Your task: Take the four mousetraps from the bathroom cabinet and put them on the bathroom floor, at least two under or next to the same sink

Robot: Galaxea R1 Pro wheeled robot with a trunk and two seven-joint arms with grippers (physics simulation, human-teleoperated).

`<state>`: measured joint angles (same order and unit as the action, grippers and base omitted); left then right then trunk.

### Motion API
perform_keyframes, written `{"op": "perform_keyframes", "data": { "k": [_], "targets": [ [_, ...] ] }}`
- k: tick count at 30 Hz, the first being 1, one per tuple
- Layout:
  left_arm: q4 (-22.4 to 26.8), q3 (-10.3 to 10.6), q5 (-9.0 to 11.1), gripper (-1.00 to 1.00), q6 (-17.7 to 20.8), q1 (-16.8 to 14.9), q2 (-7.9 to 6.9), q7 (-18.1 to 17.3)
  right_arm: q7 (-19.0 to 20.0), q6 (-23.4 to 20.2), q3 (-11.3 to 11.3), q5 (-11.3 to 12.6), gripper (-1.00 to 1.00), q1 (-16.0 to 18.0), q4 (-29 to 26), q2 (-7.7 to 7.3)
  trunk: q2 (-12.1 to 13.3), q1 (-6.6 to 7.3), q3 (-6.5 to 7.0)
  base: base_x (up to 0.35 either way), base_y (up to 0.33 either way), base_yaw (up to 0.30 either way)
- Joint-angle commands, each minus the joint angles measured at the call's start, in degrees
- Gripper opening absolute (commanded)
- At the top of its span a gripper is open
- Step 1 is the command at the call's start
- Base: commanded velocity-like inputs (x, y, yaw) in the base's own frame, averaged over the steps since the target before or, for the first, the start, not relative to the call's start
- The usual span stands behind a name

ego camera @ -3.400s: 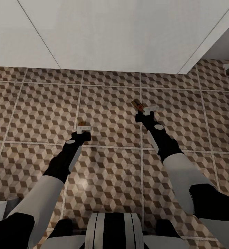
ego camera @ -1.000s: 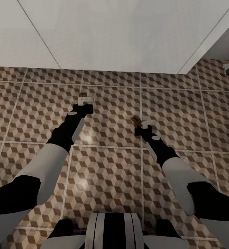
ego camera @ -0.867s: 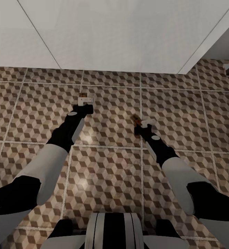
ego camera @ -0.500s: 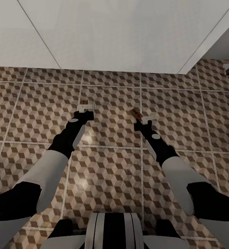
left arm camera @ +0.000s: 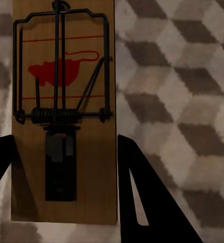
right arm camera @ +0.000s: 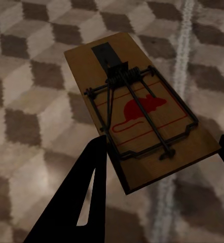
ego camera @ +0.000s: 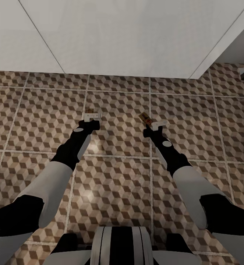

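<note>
Seen from the head camera looking down, the robot's trunk sits at the near edge, and both arms reach forward and down over the floor (ego camera: 114,173), tiled in a brown, beige and white cube pattern. The left gripper (ego camera: 90,115) holds a small wooden trap (ego camera: 89,110) low over the tiles; its wrist camera shows the left trap (left arm camera: 63,114) flat between the two dark fingers (left arm camera: 142,202), which are closed against its long sides. The right gripper (ego camera: 155,124) holds the right trap (ego camera: 145,118) the same way, tilted, near a grout line; its wrist camera shows this trap (right arm camera: 137,116) with a red mouse print, one finger (right arm camera: 89,190) against its edge and the other at the frame's border. Both seem held low so they can be set down gently by the white vanity (ego camera: 110,36) just beyond, which likely carries the sink. From these views it is unclear whether either trap touches the tiles. Compared with about three seconds earlier, the left gripper is farther forward, nearer the vanity, while the right one has pulled slightly back.
</note>
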<state>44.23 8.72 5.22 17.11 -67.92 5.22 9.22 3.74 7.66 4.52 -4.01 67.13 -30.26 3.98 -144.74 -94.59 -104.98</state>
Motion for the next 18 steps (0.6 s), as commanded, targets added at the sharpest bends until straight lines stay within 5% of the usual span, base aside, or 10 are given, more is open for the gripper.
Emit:
{"op": "perform_keyframes", "data": {
  "k": [1, 18],
  "targets": [
    [0.0, 0.2, 0.4, -1.00, 0.3, 0.0, -0.04, 0.4, 0.3, 0.2, -0.1, -0.3, -1.00, 0.0, 0.0, 0.00, 0.0, 0.01, -0.03, 0.000, 0.000, 0.000],
    [-5.2, 0.2, 0.5, -1.00, -0.6, 0.4, -0.04, 0.2, 0.2, 0.2, -0.1, -0.3, -1.00, 0.0, 0.1, -0.13, 0.0, 0.01, -0.03, 0.000, 0.000, 0.000]
  ]
}}
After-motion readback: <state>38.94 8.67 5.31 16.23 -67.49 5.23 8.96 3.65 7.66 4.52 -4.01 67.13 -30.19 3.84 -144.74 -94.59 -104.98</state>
